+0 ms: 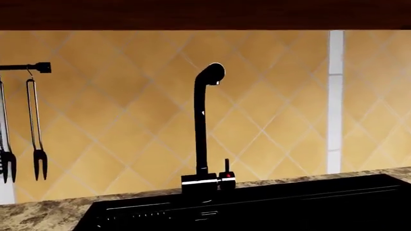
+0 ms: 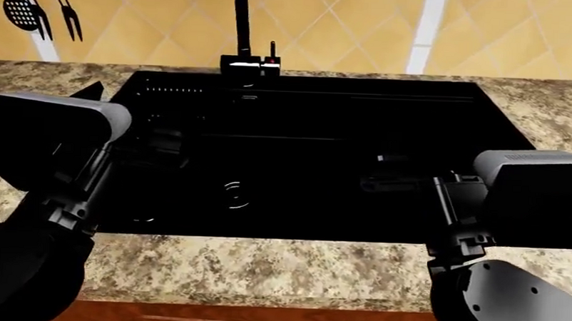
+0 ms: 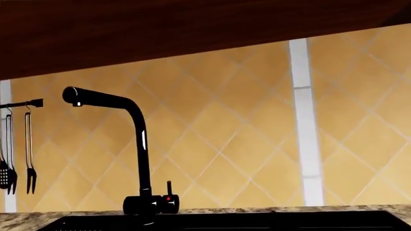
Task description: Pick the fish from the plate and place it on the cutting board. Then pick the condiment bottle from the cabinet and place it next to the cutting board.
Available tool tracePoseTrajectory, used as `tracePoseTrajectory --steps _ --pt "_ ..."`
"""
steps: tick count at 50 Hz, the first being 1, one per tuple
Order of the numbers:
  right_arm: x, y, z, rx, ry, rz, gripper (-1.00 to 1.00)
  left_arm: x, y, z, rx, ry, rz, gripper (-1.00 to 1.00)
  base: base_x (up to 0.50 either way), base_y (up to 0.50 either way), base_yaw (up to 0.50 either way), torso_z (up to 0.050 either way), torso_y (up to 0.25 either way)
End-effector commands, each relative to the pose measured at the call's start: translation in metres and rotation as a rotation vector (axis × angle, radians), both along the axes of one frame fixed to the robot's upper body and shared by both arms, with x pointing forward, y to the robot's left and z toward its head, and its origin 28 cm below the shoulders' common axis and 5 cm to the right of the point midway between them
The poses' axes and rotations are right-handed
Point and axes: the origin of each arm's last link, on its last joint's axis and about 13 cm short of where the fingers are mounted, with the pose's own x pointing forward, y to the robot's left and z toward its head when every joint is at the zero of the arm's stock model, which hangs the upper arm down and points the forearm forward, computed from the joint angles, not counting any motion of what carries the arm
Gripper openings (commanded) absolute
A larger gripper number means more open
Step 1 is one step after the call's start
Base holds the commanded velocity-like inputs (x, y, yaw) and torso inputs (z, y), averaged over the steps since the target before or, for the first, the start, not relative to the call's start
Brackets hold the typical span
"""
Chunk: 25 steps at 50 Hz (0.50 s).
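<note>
The fish, the plate, the cutting board and the condiment bottle are out of view in all three views. In the head view both arms reach over a black sink (image 2: 497, 118). My left gripper (image 2: 164, 145) and my right gripper (image 2: 379, 172) are dark shapes against the dark basin, so how their jaws stand does not show. Neither wrist view shows its own fingers. Nothing shows in either gripper.
A black faucet (image 2: 241, 23) stands at the sink's back edge; it also shows in the left wrist view (image 1: 201, 130) and the right wrist view (image 3: 141, 144). Utensils (image 2: 25, 9) hang on the tiled wall at left. A granite counter (image 2: 263, 267) surrounds the sink. A dark cabinet underside (image 3: 160, 33) is overhead.
</note>
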Motion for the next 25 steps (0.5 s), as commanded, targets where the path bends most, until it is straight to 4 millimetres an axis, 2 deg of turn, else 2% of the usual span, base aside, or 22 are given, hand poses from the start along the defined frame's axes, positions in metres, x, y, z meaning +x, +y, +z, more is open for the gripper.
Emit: tracePoseTrajectory --steps 1,12,17,25 --pt "0.0019 0.0018 -0.0006 -0.003 -0.006 0.000 1.00 -0.0005 0.0005 -0.0013 0.000 0.000 0.002 1.00 0.23 0.32 0.00 0.000 0.000" --pt "0.0002 0.0010 0.0003 -0.002 -0.005 0.001 1.00 -0.0009 0.0002 -0.0010 0.000 0.001 0.000 1.00 0.24 0.32 0.00 0.000 0.000" --pt "0.0004 0.0006 -0.0006 -0.012 0.018 -0.016 1.00 -0.0005 -0.0007 -0.0010 0.004 0.005 -0.005 1.00 0.19 0.04 0.00 0.000 0.000" --pt "-0.0025 0.0004 0.0034 0.005 0.015 -0.015 1.00 0.0018 -0.0014 -0.0006 0.013 0.008 -0.013 1.00 0.00 0.00 0.00 0.000 0.000"
